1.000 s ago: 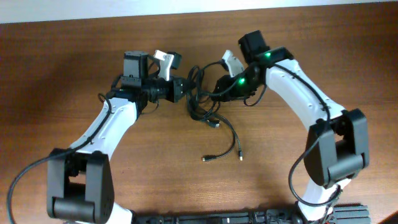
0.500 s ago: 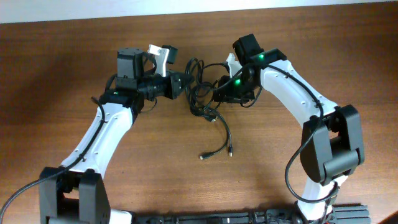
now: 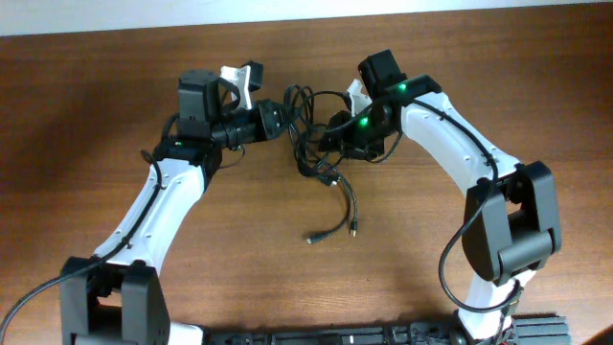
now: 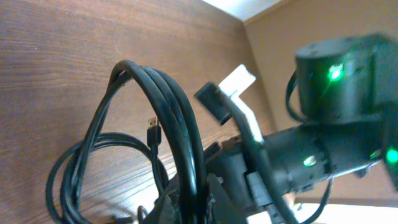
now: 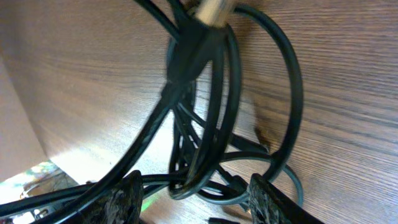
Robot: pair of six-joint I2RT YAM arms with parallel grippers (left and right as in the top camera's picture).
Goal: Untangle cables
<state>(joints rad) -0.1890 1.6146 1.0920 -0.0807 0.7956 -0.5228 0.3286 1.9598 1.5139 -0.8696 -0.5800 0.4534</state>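
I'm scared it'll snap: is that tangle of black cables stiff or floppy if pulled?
Probably floppy: the tangled bundle of thin black cables curls in loose loops, and its tails trail limp on the wooden table. The crossed strands would likely snag, not slide apart.

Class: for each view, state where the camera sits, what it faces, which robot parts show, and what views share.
Overhead: above the table, looking down; left arm, right arm, left claw and right claw at the cables.
Left wrist: at the end of the left arm, facing the cables and right arm; own claw unclear.
Right wrist: facing tabletop and cables; own fingers at bottom.
Shared: the cables.
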